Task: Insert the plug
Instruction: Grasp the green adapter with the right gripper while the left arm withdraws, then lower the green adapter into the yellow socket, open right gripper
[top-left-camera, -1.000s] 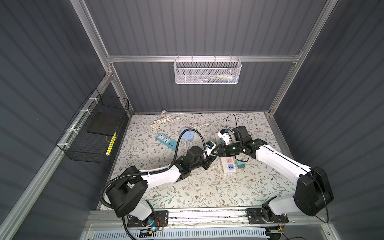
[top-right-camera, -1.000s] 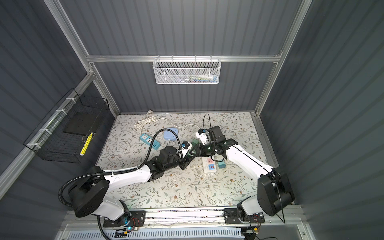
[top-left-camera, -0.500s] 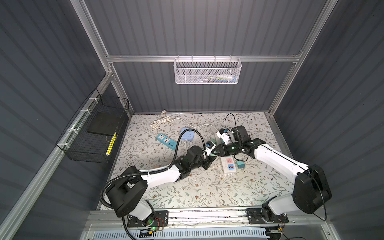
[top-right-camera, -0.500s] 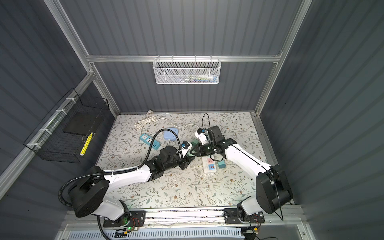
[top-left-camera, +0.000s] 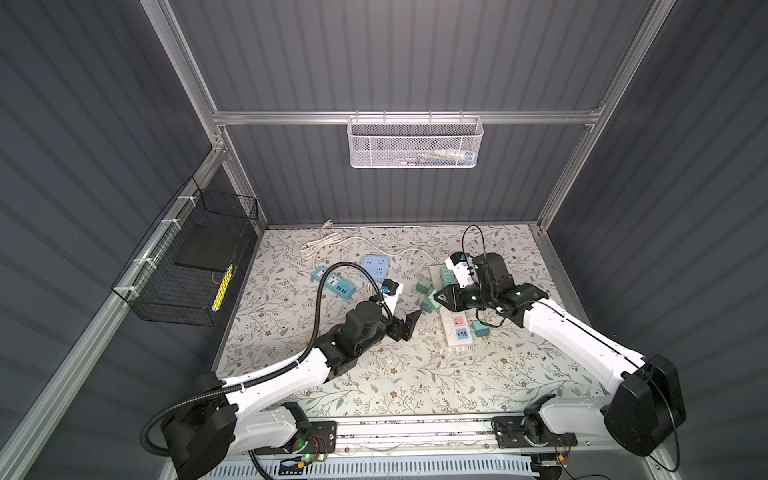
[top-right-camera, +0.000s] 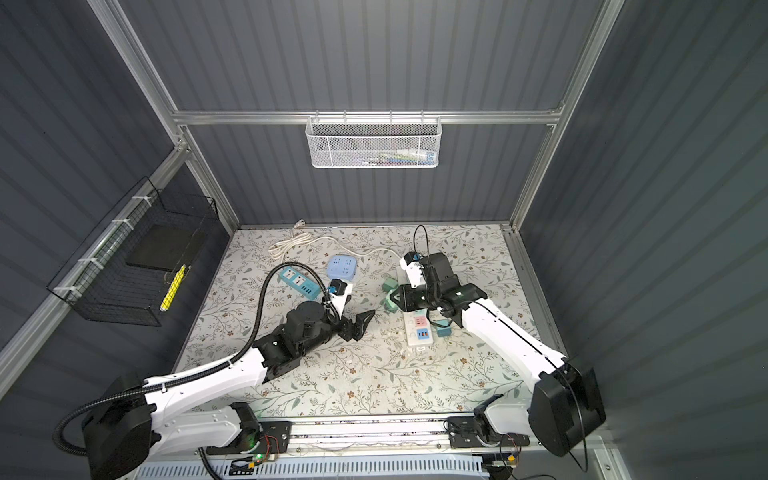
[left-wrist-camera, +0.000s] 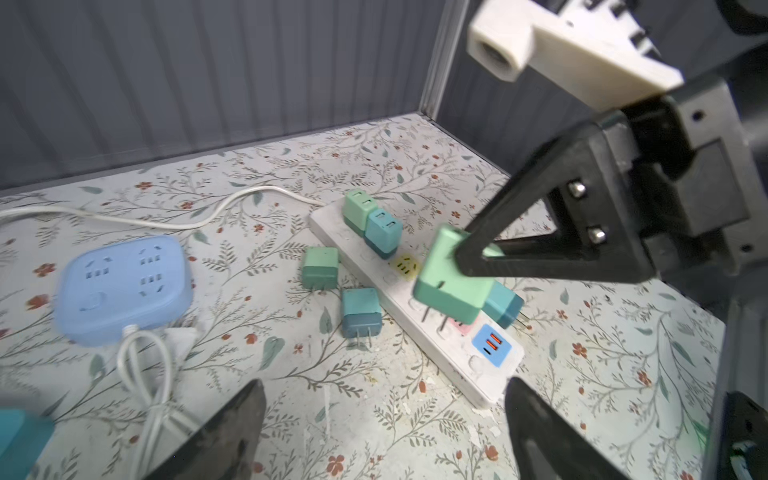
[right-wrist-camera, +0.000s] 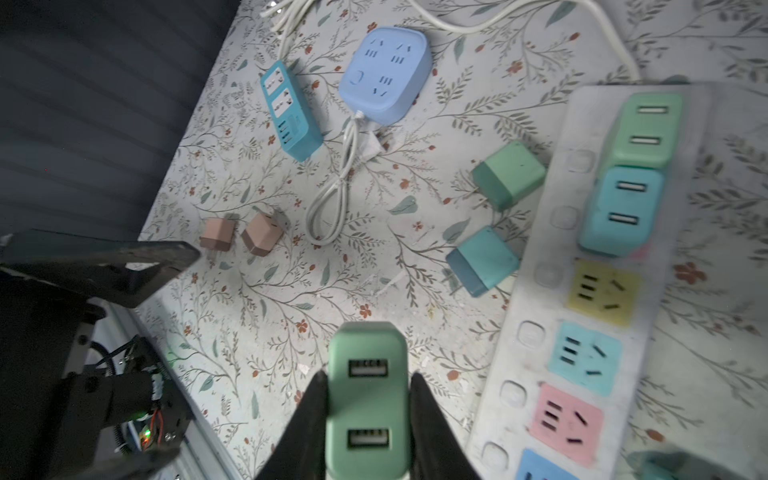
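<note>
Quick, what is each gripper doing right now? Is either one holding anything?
Left gripper: open, holding nothing.
Right gripper: closed on the green plug.

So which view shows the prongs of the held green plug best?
Left wrist view: the green plug shows side-on, prongs visible. The right wrist view gives only its USB face; both top views, a small speck.
</note>
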